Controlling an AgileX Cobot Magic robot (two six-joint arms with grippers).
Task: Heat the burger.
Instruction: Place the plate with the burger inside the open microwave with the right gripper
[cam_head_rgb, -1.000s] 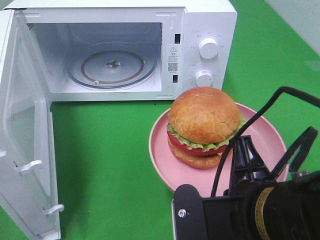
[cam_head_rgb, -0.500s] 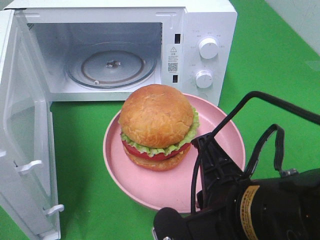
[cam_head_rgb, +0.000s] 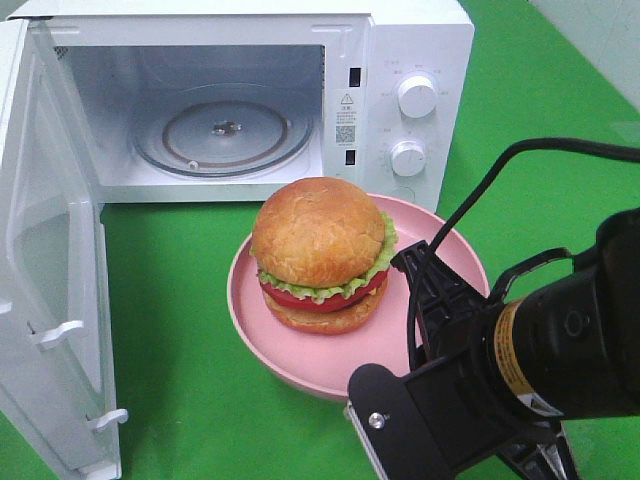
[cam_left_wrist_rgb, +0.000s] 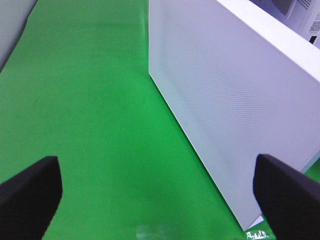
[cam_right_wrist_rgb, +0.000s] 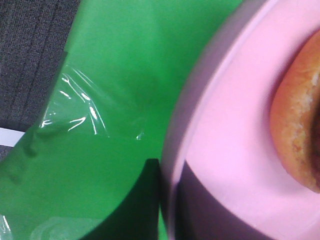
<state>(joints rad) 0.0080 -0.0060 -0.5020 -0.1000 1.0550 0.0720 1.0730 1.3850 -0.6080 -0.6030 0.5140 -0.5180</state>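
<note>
Burger (cam_head_rgb: 320, 250) sits on pink plate (cam_head_rgb: 300, 365), in front of the microwave (cam_head_rgb: 420, 50), near the cavity opening and control knobs. Microwave door (cam_head_rgb: 50, 280) stands wide open; glass turntable (cam_head_rgb: 225, 135) visible inside. Right gripper (cam_head_rgb: 415, 270) pinches the plate's right rim, jaws pressed together on it. Left gripper (cam_left_wrist_rgb: 159, 194) spread wide, holding nothing, above green mat (cam_left_wrist_rgb: 90, 100) beside a white dotted panel (cam_left_wrist_rgb: 235, 100)
</note>
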